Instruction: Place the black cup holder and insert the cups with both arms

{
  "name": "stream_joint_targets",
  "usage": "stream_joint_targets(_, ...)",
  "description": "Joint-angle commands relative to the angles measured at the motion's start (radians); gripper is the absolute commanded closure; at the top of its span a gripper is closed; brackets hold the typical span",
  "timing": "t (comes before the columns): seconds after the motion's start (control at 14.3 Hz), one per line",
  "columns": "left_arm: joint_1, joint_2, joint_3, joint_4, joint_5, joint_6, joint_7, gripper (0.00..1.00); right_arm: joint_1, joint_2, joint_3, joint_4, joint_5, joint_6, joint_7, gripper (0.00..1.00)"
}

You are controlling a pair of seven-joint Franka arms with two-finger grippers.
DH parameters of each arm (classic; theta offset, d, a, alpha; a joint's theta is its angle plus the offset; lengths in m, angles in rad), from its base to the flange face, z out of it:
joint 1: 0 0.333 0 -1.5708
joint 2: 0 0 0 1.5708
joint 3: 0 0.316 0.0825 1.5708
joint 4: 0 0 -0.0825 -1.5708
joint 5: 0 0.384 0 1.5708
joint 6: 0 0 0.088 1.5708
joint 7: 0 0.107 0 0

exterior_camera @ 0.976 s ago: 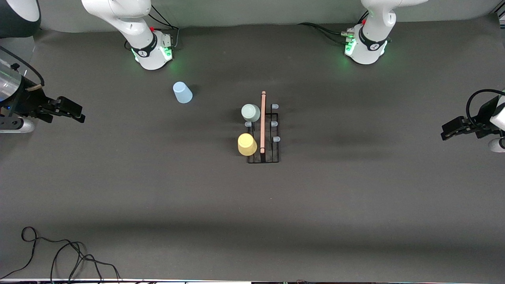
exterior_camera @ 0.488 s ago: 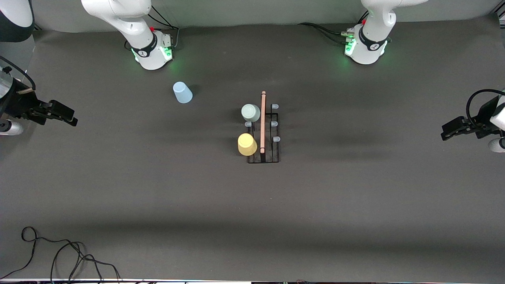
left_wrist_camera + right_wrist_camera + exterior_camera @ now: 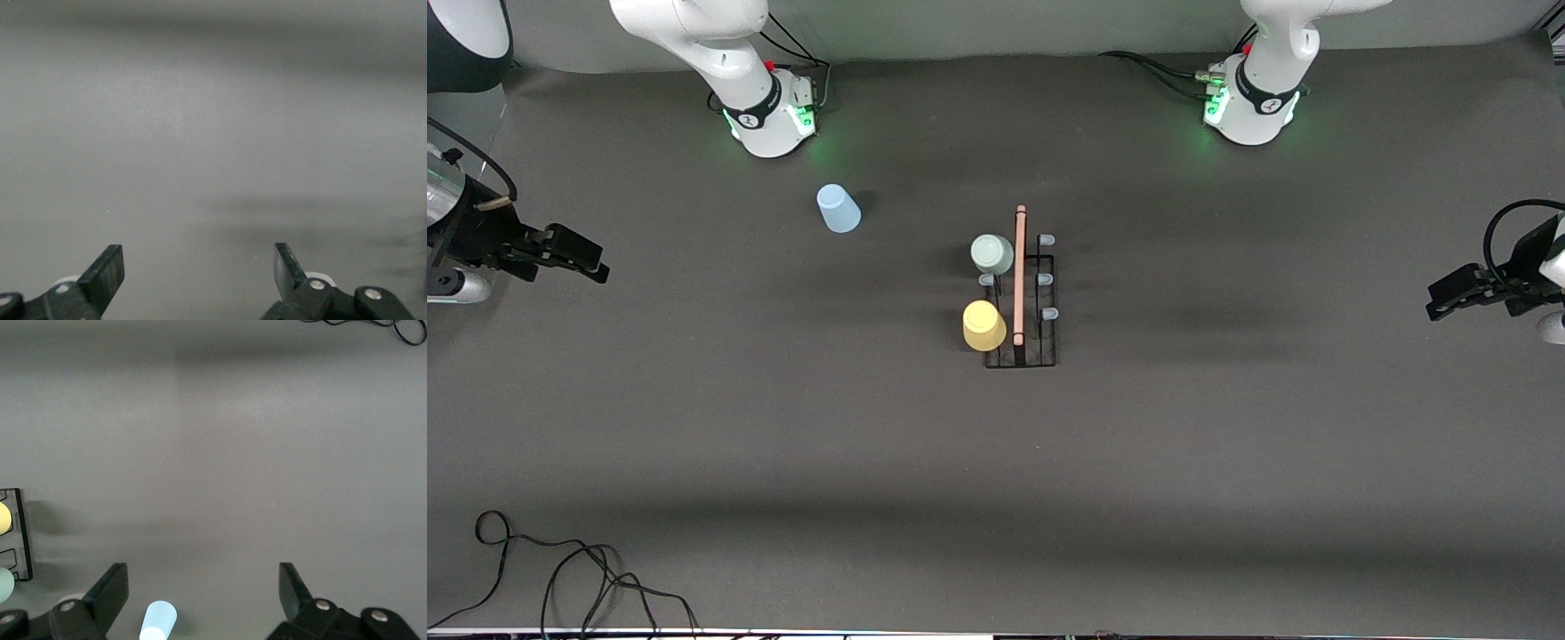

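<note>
- Black cup holder (image 3: 1021, 307) already set down upright near the middle of the surface, wooden handle (image 3: 1020, 276) running along its top.
- Green cup (image 3: 992, 254) seated upside down on a peg, on the side toward the right arm's end of the surface, at the holder's end nearer the arm bases.
- Yellow cup (image 3: 984, 325) also upside down on a peg, same side, nearer the front camera than the green one.
- Blue cup (image 3: 838, 209) not yet in: upside down on the surface by itself, well apart from the holder, toward the right arm's base.
- Free pegs (image 3: 1047, 277) visible along the holder's side toward the left arm's end, plus one between the two seated cups.
- Right gripper (image 3: 578, 252) up over the surface edge at the right arm's end, fingers (image 3: 110, 590) spread wide, nothing between them.
- Left gripper (image 3: 1449, 295) over the surface edge at the left arm's end, fingers (image 3: 107, 270) spread wide too, holding nothing; waiting, by the look of it.
- Judged about two thirds done: holder placed, two of three cups in, blue cup left to pick up and put on a peg.
</note>
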Motion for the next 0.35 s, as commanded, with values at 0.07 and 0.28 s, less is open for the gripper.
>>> stream_joint_targets(0.07,-0.012,-0.036,-0.014,0.033,0.009,-0.096,0.006,0.00,0.014,0.008,-0.010,0.021,-0.018,-0.016,-0.002,0.00)
stream_joint_targets(0.28,-0.015,-0.102,-0.026,0.027,0.009,-0.130,0.055,0.00,0.016,0.008,-0.011,0.021,-0.018,-0.016,0.000,0.00)
